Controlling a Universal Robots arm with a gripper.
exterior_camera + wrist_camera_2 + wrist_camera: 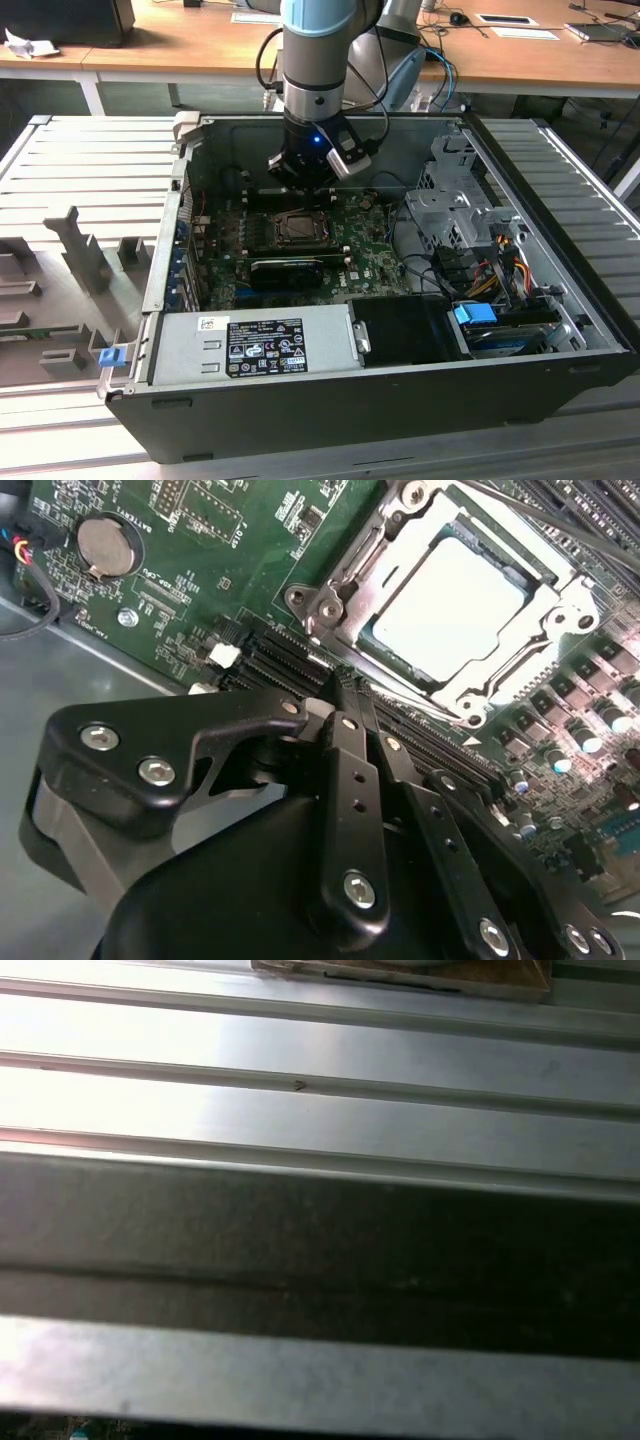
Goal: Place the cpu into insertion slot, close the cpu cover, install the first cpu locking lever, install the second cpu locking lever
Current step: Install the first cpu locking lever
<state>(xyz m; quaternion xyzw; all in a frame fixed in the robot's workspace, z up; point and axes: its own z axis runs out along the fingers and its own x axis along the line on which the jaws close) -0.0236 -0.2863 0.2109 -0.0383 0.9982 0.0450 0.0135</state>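
Your gripper (305,172) hung inside the open computer case (560,300), just above the far edge of the green motherboard (365,262) and close beside the insertion slot (297,229). In the second wrist view the black fingers (350,770) lay pressed together, tips meeting over the long black memory slots (290,660), with nothing pinched between them.

The cpu (455,605) sat in the insertion slot, its pale metal top showing bright and level. The cpu cover (545,615) was down over it, the silvery frame lying flat around the chip so that the chip showed through the square window. I could not tell from either view whether the locking levers were latched.

On the motherboard, a round coin battery (105,545) sat toward the board's edge, well apart from the slot. A long black card (290,268) stood on the board on the near side of the slot. The grey power supply (255,345) ran along the case's near wall, and the drive cage (450,190) with its coloured cables (500,265) occupied the end at the exterior view's right.

The case itself rested on a ribbed metal tabletop (90,160); the first wrist view looked across those same pale ribs (320,1110).
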